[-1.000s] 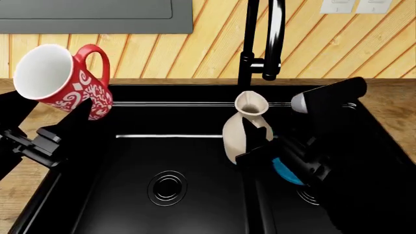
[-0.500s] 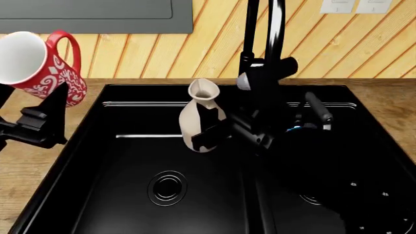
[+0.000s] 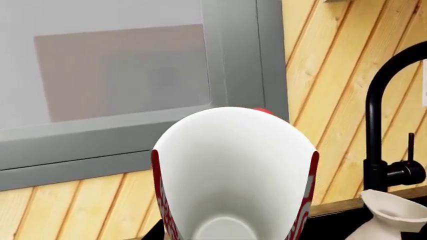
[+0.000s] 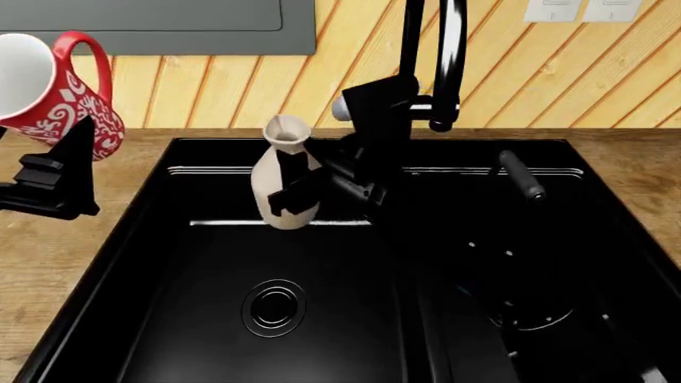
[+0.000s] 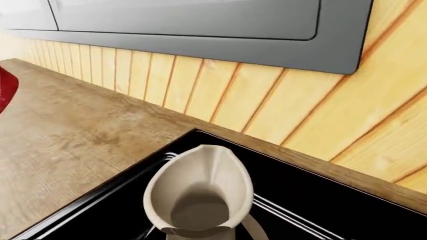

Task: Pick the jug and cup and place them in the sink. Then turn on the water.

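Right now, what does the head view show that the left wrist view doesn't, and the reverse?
Only the head view shows the sink basins with their drains. Only the left wrist view looks straight into the cup, showing its white inside down to the bottom. Both share the cup, the jug, the black faucet, the grey cabinet and the plank wall.

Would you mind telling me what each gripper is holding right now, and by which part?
The left gripper holds the red cup by its lower body, raised beside the sink. The right gripper clamps the cream jug around its belly.
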